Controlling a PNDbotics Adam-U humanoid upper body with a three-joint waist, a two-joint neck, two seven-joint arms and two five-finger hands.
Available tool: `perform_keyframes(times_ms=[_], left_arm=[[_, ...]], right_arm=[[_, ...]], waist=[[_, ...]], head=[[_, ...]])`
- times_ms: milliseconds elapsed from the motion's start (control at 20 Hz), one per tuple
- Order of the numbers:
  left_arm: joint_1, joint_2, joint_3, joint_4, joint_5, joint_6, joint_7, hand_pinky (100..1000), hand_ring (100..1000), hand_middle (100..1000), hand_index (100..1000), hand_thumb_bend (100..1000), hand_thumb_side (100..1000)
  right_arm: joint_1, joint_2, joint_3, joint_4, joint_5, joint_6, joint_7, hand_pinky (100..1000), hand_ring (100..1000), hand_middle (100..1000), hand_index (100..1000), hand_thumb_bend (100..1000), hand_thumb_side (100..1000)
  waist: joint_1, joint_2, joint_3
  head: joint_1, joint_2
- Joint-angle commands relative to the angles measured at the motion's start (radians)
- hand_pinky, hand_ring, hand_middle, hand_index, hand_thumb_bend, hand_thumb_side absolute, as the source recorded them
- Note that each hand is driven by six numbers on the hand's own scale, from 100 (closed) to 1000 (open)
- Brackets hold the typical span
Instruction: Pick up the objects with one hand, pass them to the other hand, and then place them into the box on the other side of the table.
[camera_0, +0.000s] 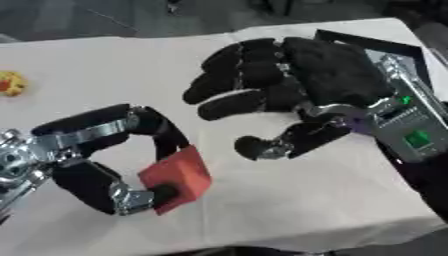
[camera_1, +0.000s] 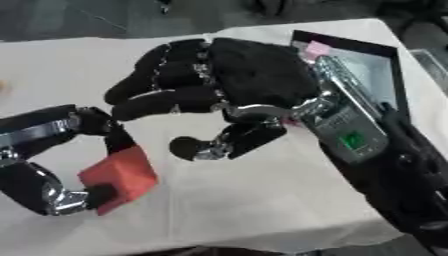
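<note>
My left hand comes in from the lower left and pinches a red block between its fingers and thumb, well above the white table. My right hand hangs to the upper right of the block, fingers spread towards the left and thumb pointing down-left, nothing in it. A short gap separates the thumb tip from the block. Behind the right hand lies the black box at the table's right edge, mostly hidden by the arm, with a pink thing inside.
A small yellow and orange object lies at the far left edge of the white table. The table's front edge runs close below the hands.
</note>
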Motion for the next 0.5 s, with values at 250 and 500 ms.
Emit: perform_keyframes(times_ms=[250,500], left_arm=[[-0.02,-0.005,0.014,-0.012,-0.059,0.017,0.103,731,495,481,574,100,376],[-0.023,-0.016,0.007,-0.012,-0.056,0.04,0.125,729,493,478,571,100,383]], right_arm=[[-0.011,-0.005,-0.002,-0.003,-0.112,0.039,0.126,841,846,893,1000,100,102],[-0.015,0.004,-0.002,-0.014,-0.149,0.049,0.179,847,855,906,1000,100,102]], waist=[[-0.001,-0.013,0.003],[-0.001,-0.013,0.003]], head=[[-0.007,-0.003],[-0.01,-0.003]])
